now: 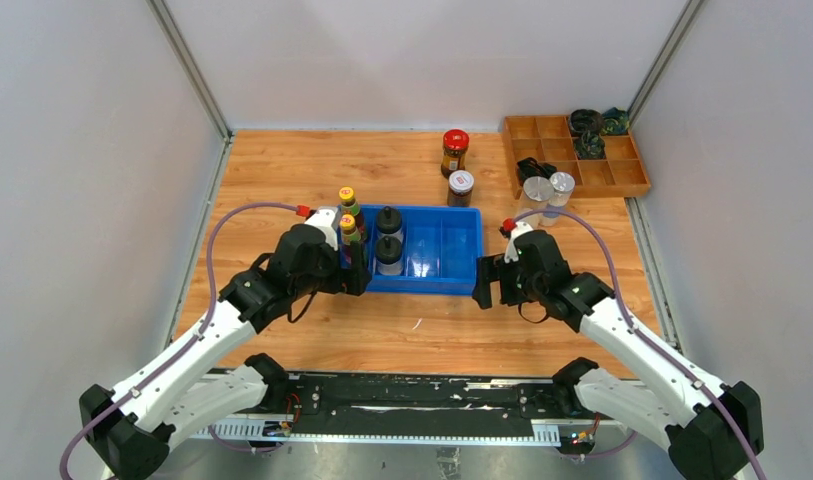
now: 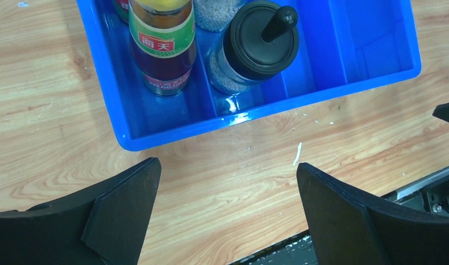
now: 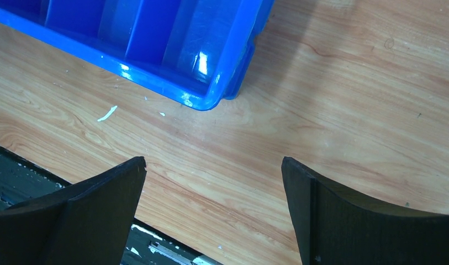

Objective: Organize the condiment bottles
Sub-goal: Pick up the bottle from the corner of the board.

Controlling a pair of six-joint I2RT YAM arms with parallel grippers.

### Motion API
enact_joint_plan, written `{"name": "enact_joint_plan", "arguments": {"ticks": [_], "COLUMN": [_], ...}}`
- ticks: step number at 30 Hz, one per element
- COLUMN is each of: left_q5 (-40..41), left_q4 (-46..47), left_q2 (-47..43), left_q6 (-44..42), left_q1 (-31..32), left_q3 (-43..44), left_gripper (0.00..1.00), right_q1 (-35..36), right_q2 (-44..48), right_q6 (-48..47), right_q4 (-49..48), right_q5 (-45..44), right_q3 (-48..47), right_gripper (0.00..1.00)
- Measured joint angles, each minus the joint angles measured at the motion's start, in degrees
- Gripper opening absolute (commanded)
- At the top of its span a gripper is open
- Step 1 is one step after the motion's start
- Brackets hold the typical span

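Both hands are wide open and grip nothing. The left hand (image 2: pixel 227 171) hovers over the bench (image 2: pixel 227 204), just in front of the near wall of the blue bin (image 2: pixel 167 121), close to its left corner. The right hand (image 3: pixel 214 165) hovers over the bench beside the near right corner of the bin.

In the bin, the two yellow-capped sauce bottles (image 1: pixel 348 205) stand upright one behind the other in the leftmost compartment. The two black-lidded shakers (image 1: pixel 388 248) stand in the compartment next to them.

Behind the bin, the red-lidded jar (image 1: pixel 455 150) stands on the bench. The white-lidded dark jar (image 1: pixel 460 187) is between it and the bin. The two silver-lidded jars (image 1: pixel 535 192) stand side by side at the front edge of the wooden tray (image 1: pixel 622 178), which carries black and green coiled items (image 1: pixel 587 125).
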State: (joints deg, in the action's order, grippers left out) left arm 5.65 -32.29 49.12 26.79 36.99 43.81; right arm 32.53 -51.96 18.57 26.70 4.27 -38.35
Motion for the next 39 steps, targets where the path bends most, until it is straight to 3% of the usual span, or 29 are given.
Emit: {"name": "enact_joint_plan", "arguments": {"ticks": [7,13,24,29,39], "left_q5": [1.36,1.40,1.49,1.44,1.20], "left_q4": [-0.81,1.31,12.55,12.28,8.17], "left_q2": [0.28,2.25,2.78,1.70,-6.60], "left_q6": [-0.46,-1.62,-1.90,-1.44,-0.74], "left_q1": [0.00,0.00,0.00,0.00,0.02], "left_q3": [2.95,6.93,1.55,0.55,0.37], "left_gripper": [1.00,1.00,1.00,1.00,1.00], "right_q1": [0.00,0.00,0.00,0.00,-0.04], "right_q2": [3.39,3.72,5.09,-2.49,-25.05], "right_q6": [-0.02,-1.29,-5.01,-7.87,-13.75], "right_q4": [-0.02,-0.46,-11.69,-15.87,-19.85], "right_q5": [-1.51,-2.73,-9.90,-13.40,-15.32], "right_q3": [-0.52,-6.51,-6.73,-10.05,-27.69], "right_gripper": [0.99,0.99,1.00,1.00,1.00]}}
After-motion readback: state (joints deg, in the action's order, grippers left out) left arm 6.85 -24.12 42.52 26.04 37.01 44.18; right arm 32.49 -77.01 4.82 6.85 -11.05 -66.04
